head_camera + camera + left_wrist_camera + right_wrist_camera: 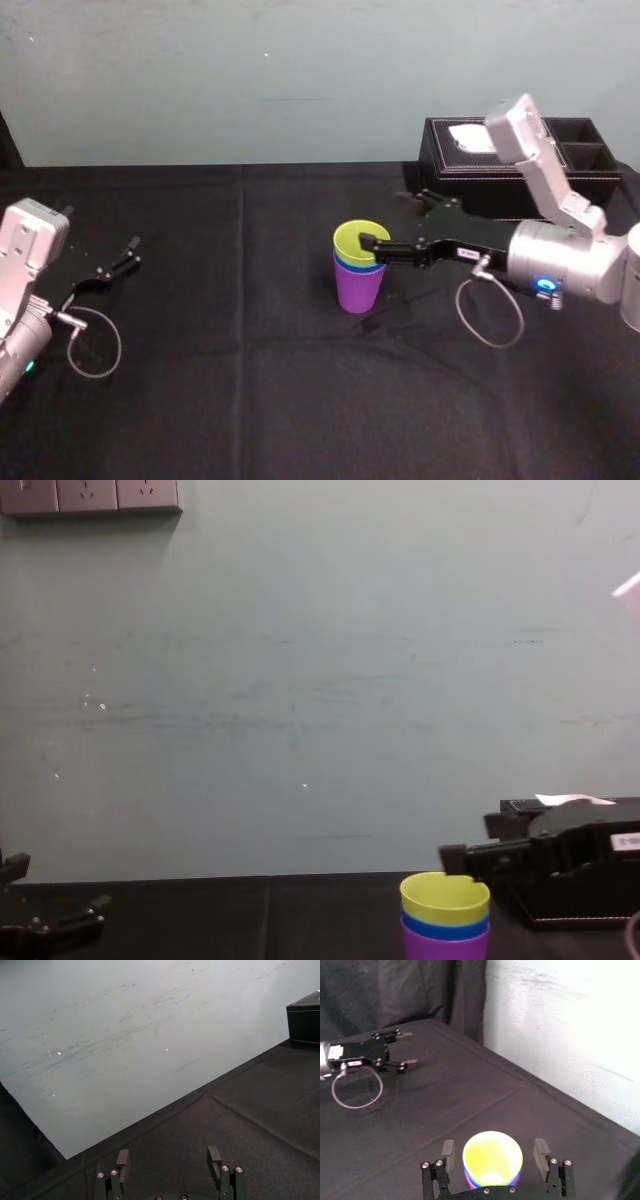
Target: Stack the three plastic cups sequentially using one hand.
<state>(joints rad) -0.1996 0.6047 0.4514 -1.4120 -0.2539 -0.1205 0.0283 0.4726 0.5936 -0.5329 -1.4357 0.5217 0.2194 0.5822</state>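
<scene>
The three plastic cups stand nested at the table's middle: the purple cup [360, 288] at the bottom, the blue cup [347, 266] inside it, the yellow-green cup [352, 240] on top. From the side, yellow-green [444, 897], blue [445, 929] and purple [445, 947] rims show in layers. My right gripper [382, 218] reaches in from the right at rim height. It is open, and its fingers [447, 1152] flank the yellow-green cup [492, 1157] with a gap on each side. My left gripper [128, 252] rests parked at the far left, open [168, 1159].
A black tissue box [520, 160] stands at the back right, behind my right arm, and its corner [304, 1022] shows from the left wrist. A black cloth [220, 380] covers the table. The pale wall [300, 680] rises just past the far edge.
</scene>
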